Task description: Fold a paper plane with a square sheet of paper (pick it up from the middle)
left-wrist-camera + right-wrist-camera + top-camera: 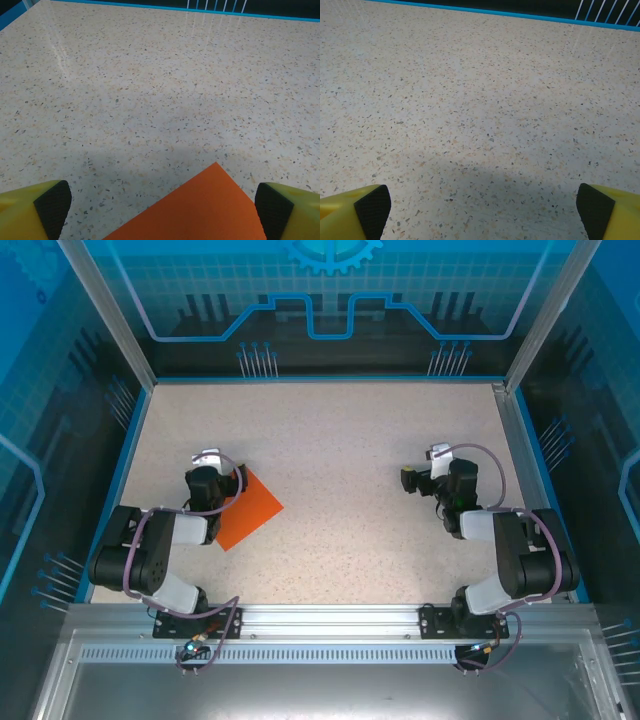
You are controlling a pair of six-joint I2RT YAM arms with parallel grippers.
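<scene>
1. The left arm's wrist is covering the left part of the square sheet of paper [252, 508] in the top view. The left wrist view is cutting off all but one corner [200, 212] of the sheet.
2. The sheet is lying flat on the speckled table [340, 440], left of centre and turned like a diamond. It is looking plain, bright orange and smooth.
3. The left gripper [161, 212] is hanging over the sheet's far corner with its black pads [50, 207] spread wide, gripping nothing.
4. The right gripper [482, 210] is sitting well apart on the right, over bare table. Its jaws are also gaping wide and holding nothing.
5. A blue rim [320, 379] and tinted blue walls [60, 420] are enclosing the table.
</scene>
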